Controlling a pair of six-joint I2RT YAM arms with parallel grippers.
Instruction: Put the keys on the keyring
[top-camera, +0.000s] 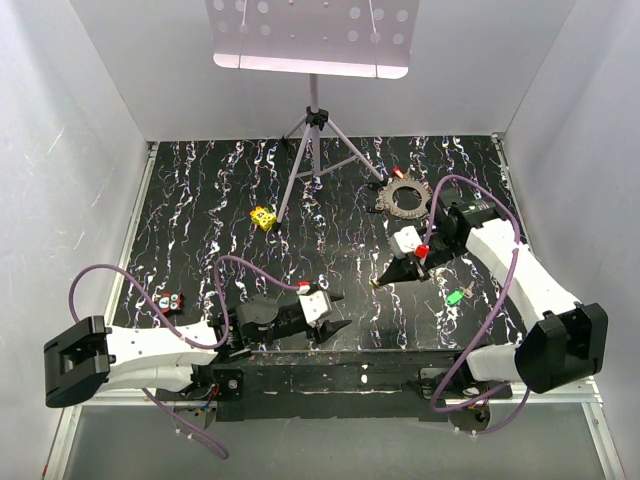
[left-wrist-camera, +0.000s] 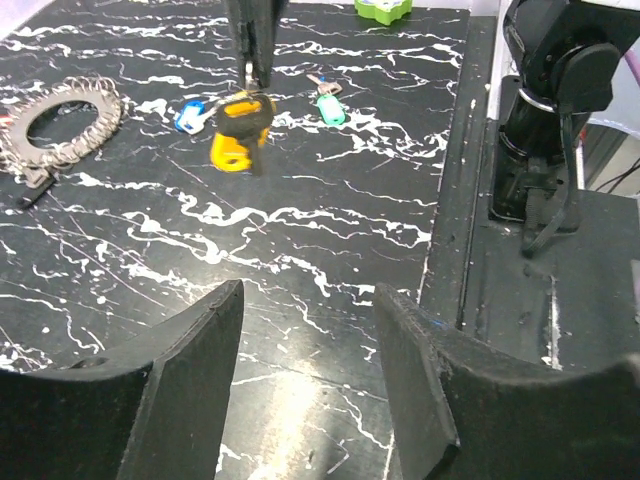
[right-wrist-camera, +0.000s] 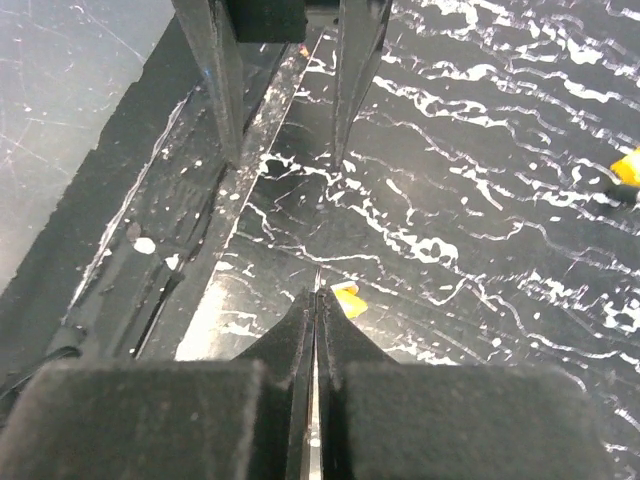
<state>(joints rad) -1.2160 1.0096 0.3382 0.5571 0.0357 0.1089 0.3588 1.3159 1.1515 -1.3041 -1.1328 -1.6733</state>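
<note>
top external: left gripper (top-camera: 345, 311) gapes near table (top-camera: 385, 328) edge; right gripper (top-camera: 380, 282) pinches key (left-wrist-camera: 240, 132)

keyring (left-wrist-camera: 98, 130) flat; green key (left-wrist-camera: 328, 105), blue key (left-wrist-camera: 188, 116) flat; orange key (left-wrist-camera: 238, 138) hanging

green key (top-camera: 455, 297) lies apart from the keyring (top-camera: 408, 197).

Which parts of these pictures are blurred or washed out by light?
Left wrist view: the orange key in the right claw is smeared by blur, while the keyring looks sharp. Right wrist view: pale glare on the table. Top view: the perforated plate is washed out.
</note>
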